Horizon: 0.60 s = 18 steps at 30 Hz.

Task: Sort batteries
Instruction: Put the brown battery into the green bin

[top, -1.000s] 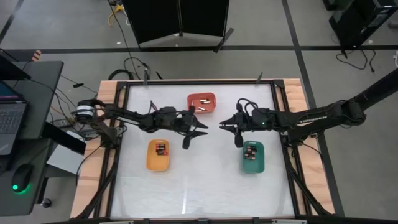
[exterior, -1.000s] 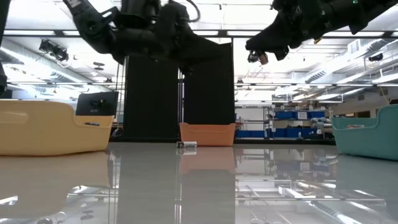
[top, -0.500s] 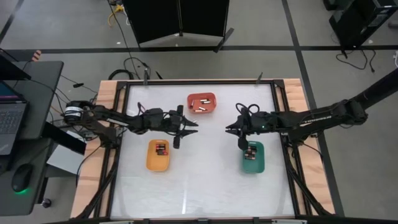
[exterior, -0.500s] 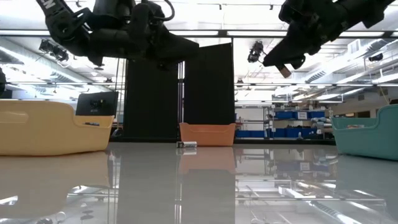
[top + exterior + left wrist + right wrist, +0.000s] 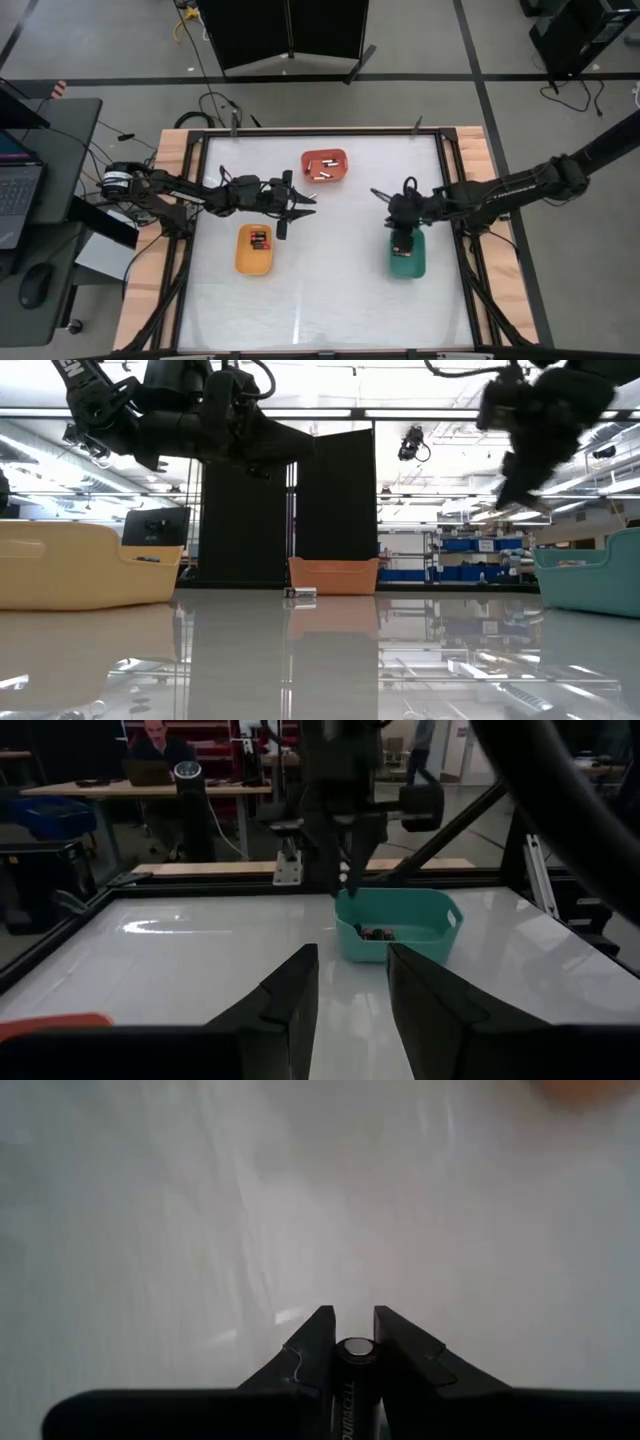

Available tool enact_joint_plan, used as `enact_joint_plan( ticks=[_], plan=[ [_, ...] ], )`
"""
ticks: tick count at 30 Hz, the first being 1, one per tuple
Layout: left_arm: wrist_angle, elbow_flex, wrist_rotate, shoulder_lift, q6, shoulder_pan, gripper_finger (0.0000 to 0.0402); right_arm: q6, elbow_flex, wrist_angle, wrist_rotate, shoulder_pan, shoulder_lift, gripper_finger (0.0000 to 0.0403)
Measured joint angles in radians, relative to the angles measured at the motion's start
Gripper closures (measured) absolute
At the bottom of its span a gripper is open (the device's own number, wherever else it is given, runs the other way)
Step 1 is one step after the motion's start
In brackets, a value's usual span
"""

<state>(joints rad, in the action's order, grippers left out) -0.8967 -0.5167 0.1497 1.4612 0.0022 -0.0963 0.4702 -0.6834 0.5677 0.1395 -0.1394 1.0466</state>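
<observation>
Swung right from mid-table to hang over the green tray (image 5: pixel 407 257), right hand (image 5: pixel 353 1342) clamped on a battery (image 5: pixel 354 1348) and probably about to drop it; left hand (image 5: pixel 345 982) apart, idling beside the yellow tray (image 5: pixel 253 260).

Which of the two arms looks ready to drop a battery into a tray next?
The right one. Its right gripper is shut on a battery and sits at the green tray's edge. The left gripper is open and empty, between the orange tray and yellow tray.

Glossy white tabletop (image 5: pixel 330 280); smooth plastic trays (image 5: pixel 408 262); wooden frame (image 5: pixel 150 250).
</observation>
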Motion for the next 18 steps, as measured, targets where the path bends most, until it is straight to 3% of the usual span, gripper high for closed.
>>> enact_joint_plan(
  ticks=[8,18],
  plan=[
    [0.004,0.000,0.000,0.000,0.003,0.000,0.0273,0.200,0.002,0.168,-0.039,-0.111,0.018,0.0338],
    [0.042,-0.001,0.000,0.000,0.018,0.000,0.0273,0.234,0.006,0.177,-0.081,-0.189,0.193,0.0337]
  ],
)
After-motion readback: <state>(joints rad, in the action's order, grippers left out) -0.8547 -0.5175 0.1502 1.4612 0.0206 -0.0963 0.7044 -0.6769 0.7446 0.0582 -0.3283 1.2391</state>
